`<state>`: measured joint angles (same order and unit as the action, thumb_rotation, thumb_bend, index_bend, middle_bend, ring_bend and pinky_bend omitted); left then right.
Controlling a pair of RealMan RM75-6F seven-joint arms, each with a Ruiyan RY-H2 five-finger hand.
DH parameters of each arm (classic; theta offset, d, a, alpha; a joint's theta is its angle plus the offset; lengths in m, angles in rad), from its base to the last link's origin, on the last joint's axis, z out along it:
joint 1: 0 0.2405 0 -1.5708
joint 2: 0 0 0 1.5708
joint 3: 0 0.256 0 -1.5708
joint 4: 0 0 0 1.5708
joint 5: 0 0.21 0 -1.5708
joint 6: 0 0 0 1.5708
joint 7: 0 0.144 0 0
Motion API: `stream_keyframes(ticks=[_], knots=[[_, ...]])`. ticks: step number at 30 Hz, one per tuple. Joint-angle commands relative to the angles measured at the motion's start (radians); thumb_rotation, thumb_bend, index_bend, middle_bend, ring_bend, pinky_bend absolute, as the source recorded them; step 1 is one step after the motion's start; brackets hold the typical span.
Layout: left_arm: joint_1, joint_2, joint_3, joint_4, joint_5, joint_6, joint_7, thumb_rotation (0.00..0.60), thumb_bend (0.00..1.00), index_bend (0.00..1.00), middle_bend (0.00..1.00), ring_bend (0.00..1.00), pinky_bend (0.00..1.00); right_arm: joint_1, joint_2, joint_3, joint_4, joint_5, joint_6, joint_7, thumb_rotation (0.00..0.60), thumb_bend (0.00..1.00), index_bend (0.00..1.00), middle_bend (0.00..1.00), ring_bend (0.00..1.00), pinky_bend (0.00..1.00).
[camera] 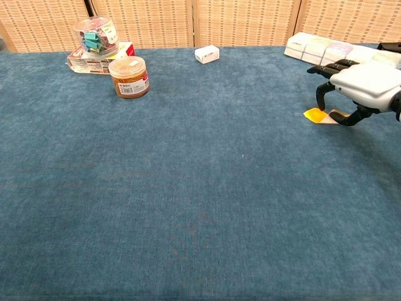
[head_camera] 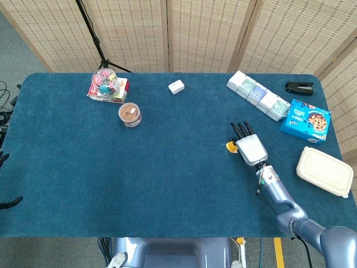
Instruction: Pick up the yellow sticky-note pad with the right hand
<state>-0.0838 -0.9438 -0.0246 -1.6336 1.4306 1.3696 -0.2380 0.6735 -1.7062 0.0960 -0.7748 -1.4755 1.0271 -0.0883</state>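
Note:
The yellow sticky-note pad (head_camera: 230,147) (camera: 315,114) lies on the blue tablecloth, right of the middle. My right hand (head_camera: 250,148) (camera: 360,84) hovers low over it, palm down, covering the pad's right part. Its fingers (camera: 322,94) curl down over the pad's far side, and the thumb (camera: 348,119) reaches the pad's near right edge. The pad still looks flat on the cloth, and I cannot see a firm grip on it. My left hand's fingers show at the left edge of the head view.
An orange-lidded jar (head_camera: 130,114) and a tub of clips (head_camera: 106,82) stand at the far left. A small white box (head_camera: 176,86) sits at the back. Right of the hand are a row of white boxes (head_camera: 257,94), a blue cookie box (head_camera: 305,120), a white container (head_camera: 325,171) and a black stapler (head_camera: 299,87).

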Motion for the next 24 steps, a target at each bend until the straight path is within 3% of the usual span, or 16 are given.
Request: stream_keyframes(ticks=[1, 10, 17, 24], knots=[[0.0, 0.0, 0.0, 0.0, 0.0, 0.0, -0.001, 0.6, 0.0, 0.0, 0.0, 0.0, 0.0, 0.001, 0.004, -0.002, -0.006, 0.002, -0.007, -0.001, 0.6, 0.55, 0.46, 0.0, 0.0, 0.0], [-0.001, 0.0, 0.001, 0.001, 0.002, -0.001, 0.0, 0.6, 0.0, 0.0, 0.0, 0.0, 0.0, 0.001, 0.016, -0.004, -0.018, 0.007, -0.016, -0.006, 0.6, 0.55, 0.46, 0.0, 0.0, 0.0], [0.0, 0.0, 0.001, 0.0, 0.001, 0.0, 0.0, 0.6, 0.0, 0.0, 0.0, 0.0, 0.0, 0.0, 0.015, -0.01, -0.015, 0.009, -0.028, -0.001, 0.6, 0.55, 0.58, 0.0, 0.0, 0.0], [-0.001, 0.0, 0.0, 0.0, 0.001, -0.001, 0.0, 0.6, 0.0, 0.0, 0.0, 0.0, 0.0, 0.003, 0.013, -0.01, -0.011, 0.009, -0.031, 0.006, 0.6, 0.55, 0.6, 0.0, 0.0, 0.0]])
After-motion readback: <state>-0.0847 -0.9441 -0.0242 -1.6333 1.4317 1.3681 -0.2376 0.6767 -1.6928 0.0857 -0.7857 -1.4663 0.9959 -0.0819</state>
